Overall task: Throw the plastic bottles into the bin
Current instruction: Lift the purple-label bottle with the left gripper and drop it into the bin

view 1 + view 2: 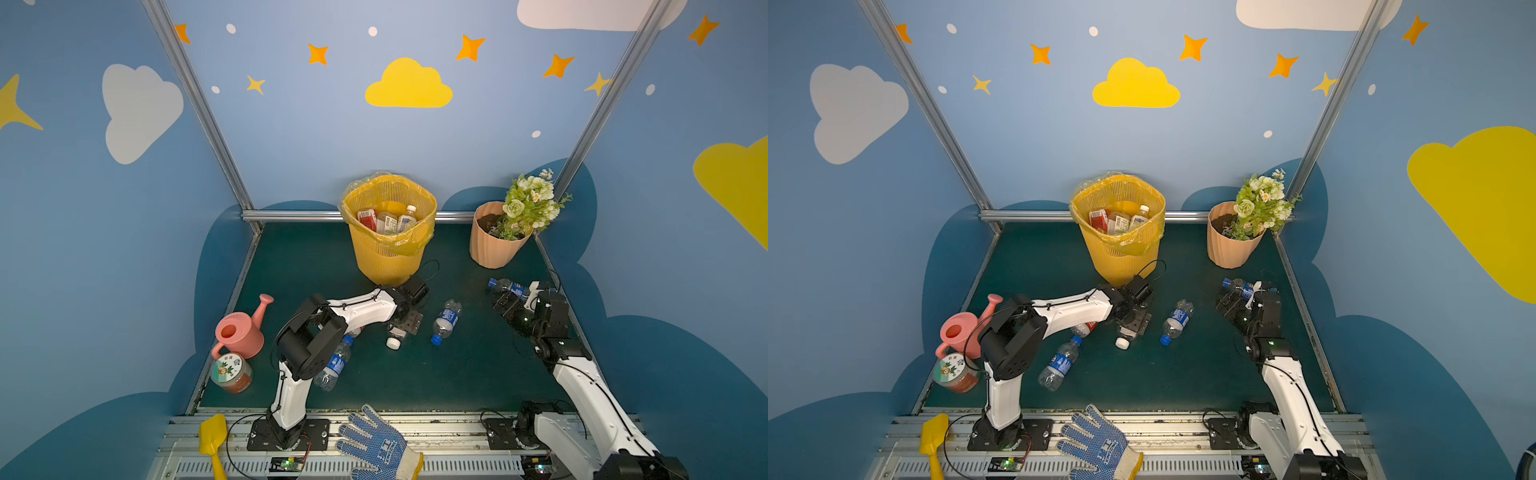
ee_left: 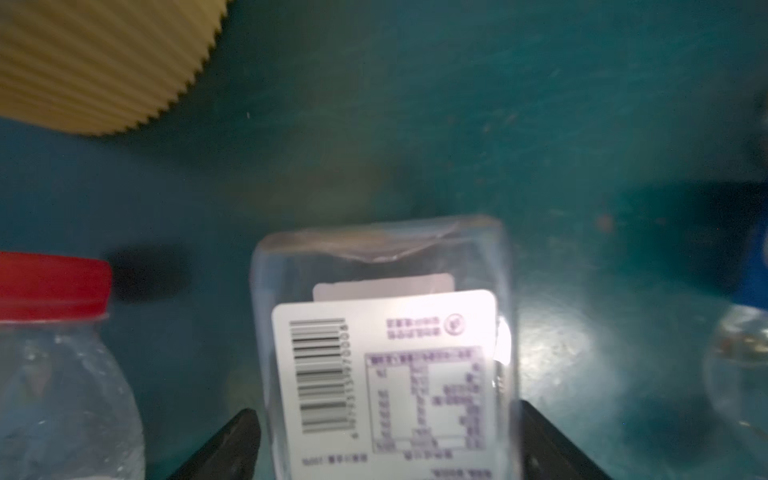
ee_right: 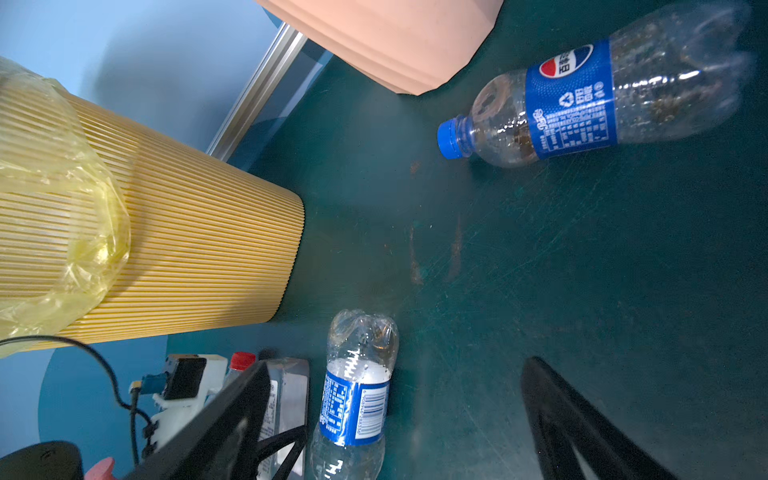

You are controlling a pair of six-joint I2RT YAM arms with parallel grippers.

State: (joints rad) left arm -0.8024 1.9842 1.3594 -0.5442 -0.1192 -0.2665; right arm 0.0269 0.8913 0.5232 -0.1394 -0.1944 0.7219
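The yellow ribbed bin point(image 1: 388, 249) at the back holds three bottles point(image 1: 386, 222). My left gripper point(image 1: 409, 323) is low on the mat in front of it. Its open jaws straddle a square clear bottle point(image 2: 386, 374) with a barcode label and a white cap point(image 1: 393, 343). A red-capped bottle point(image 2: 54, 286) lies beside it. Two blue-labelled bottles lie on the mat, one in the middle point(image 1: 444, 322) and one under the left arm point(image 1: 334, 365). My right gripper point(image 3: 397, 363) hangs open and empty beside a Pepsi bottle point(image 3: 582, 95) near the right wall.
A peach flower pot point(image 1: 494, 245) with flowers stands at the back right. At the left wall are a pink watering can point(image 1: 241, 332) and a lidded jar point(image 1: 230, 372). A yellow shovel point(image 1: 212, 436) and a blue dotted glove point(image 1: 378, 444) lie on the front rail.
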